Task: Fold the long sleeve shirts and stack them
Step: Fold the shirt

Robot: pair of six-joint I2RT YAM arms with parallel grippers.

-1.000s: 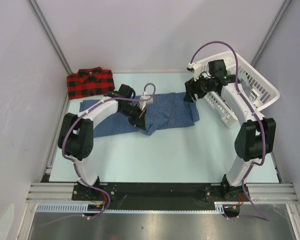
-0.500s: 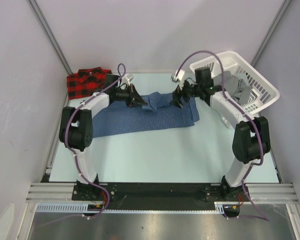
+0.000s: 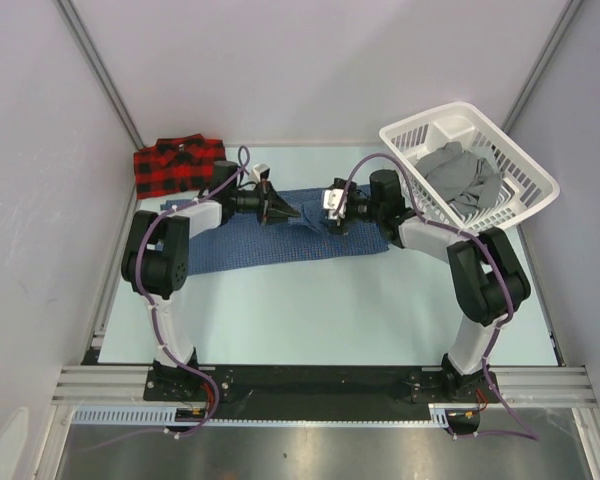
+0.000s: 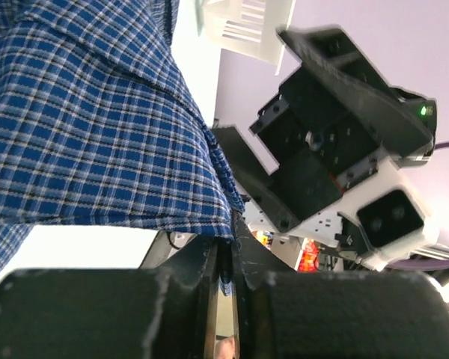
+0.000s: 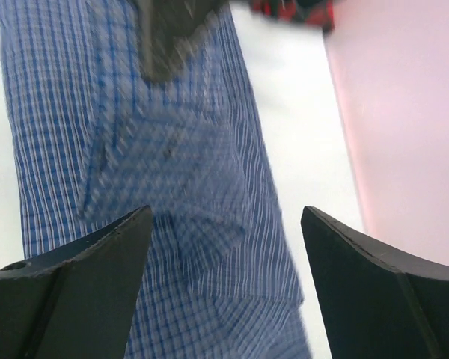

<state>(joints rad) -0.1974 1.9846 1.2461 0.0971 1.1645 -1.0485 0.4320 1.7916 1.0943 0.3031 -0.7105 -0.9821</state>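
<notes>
The dark blue check shirt (image 3: 270, 240) lies spread across the middle of the table. A fold of it is raised near its back edge, where my left gripper (image 3: 292, 214) is shut on the cloth. In the left wrist view, the blue check fabric (image 4: 97, 134) runs down into the narrow gap of that gripper (image 4: 230, 228). My right gripper (image 3: 329, 216) faces it from the right, close by and low over the shirt. Its fingers stand wide open over the blue cloth (image 5: 194, 247), holding nothing. The red-and-black plaid shirt (image 3: 180, 165) lies folded at the back left corner.
A white plastic basket (image 3: 528, 165) stands at the back right with a grey garment (image 3: 462, 180) in it. Grey walls enclose the table at the left, back and right. The arm bases sit on the rail at the near edge.
My left gripper has carried a fold of the blue shirt from its front edge toward the back. My right gripper has come down from the basket leftward onto the shirt and opened wider.
</notes>
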